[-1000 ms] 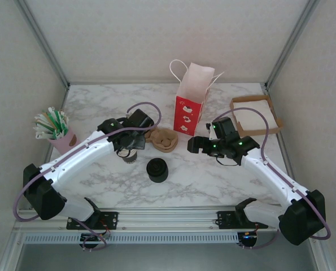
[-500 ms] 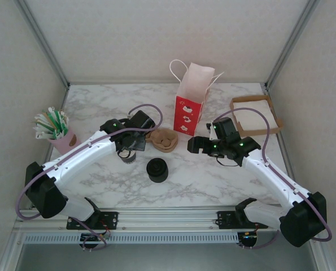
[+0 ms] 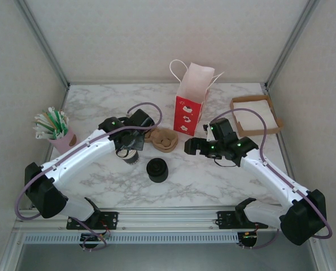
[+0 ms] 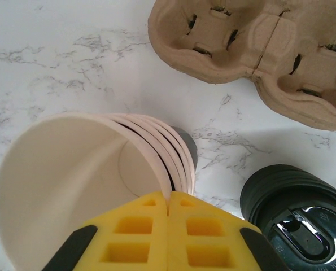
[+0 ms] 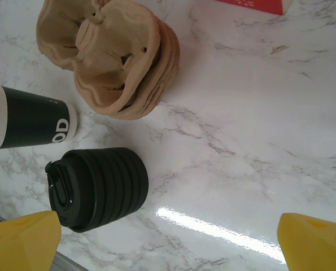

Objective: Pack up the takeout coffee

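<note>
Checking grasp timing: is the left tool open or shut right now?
Shut: the left tool has its yellow fingers pressed together at the rim of the top white cup, apparently pinching it.

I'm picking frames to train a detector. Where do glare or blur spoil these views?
Right wrist: a bright glare streak on the table beside the lids; the open right tool's tips are blurred at the corners. Left wrist: the left tool, shut on the cups' rim, blocks the bottom edge; the lids glint. Top external: even light, faint shadows.
</note>
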